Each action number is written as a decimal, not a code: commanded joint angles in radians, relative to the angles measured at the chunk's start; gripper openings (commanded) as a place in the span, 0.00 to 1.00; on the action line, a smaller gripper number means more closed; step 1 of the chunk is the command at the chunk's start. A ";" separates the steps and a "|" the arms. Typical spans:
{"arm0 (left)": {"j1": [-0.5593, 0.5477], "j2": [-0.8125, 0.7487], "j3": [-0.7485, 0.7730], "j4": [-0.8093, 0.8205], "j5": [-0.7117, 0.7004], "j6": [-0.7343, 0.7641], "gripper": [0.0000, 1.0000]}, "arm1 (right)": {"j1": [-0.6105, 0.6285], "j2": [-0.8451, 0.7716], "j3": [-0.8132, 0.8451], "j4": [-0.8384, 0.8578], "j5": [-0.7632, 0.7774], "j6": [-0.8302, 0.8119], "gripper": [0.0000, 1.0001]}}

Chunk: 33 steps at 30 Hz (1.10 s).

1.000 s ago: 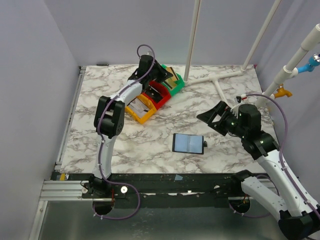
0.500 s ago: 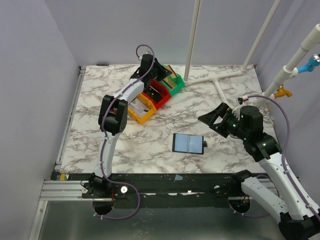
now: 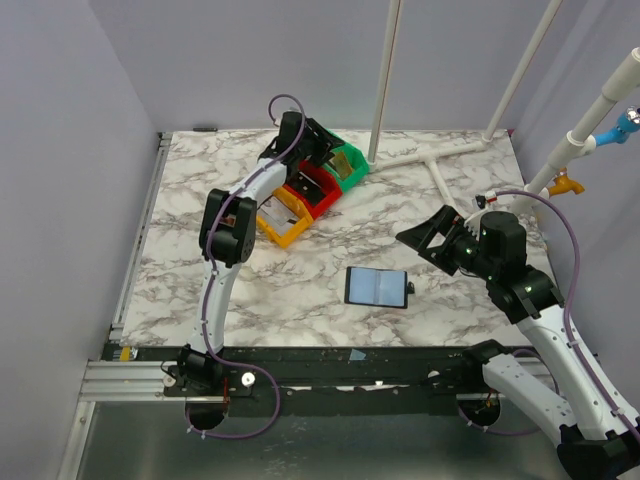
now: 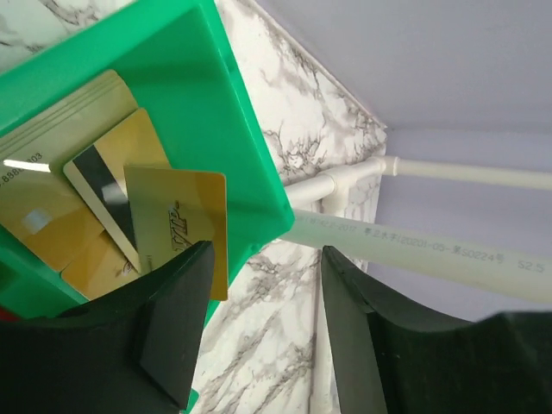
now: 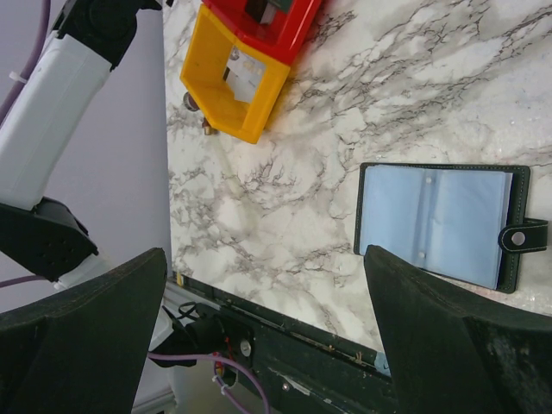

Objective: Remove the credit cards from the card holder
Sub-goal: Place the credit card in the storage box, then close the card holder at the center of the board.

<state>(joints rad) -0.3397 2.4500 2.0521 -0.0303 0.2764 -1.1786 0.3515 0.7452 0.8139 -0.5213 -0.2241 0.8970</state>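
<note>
Marble counter (image 3: 280, 290), pale grey walls; the card holder (image 5: 435, 224) lies open and flat near the front edge, its bluish sleeves showing no card I can make out. Left end effector (image 4: 263, 336) hangs over the green bin (image 4: 233, 129) at the back, jaws parted and gripping nothing; a gold card (image 4: 177, 228) stands on edge beside one finger above other cards (image 4: 52, 190), so this looks like the drop-off point, though card-to-finger contact is hidden. Right end effector (image 5: 267, 345) hovers wide open and empty off the holder's right, probably on standby; no pale card is identifiable, and the red bin (image 5: 276, 17) is partly cut off.
</note>
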 commanded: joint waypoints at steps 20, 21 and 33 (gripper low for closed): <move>0.016 -0.308 -0.132 0.052 0.103 0.102 0.64 | 0.003 0.058 -0.040 0.001 0.044 -0.038 1.00; 0.016 -0.337 -0.183 0.072 0.108 0.104 0.64 | 0.004 0.067 -0.044 0.004 0.046 -0.043 1.00; -0.013 -0.742 -0.760 0.094 0.130 0.199 0.65 | 0.007 0.175 -0.138 0.117 0.011 -0.062 1.00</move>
<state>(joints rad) -0.3351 1.8179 1.4437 0.0666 0.3794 -1.0420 0.3519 0.8925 0.7136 -0.4706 -0.2096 0.8528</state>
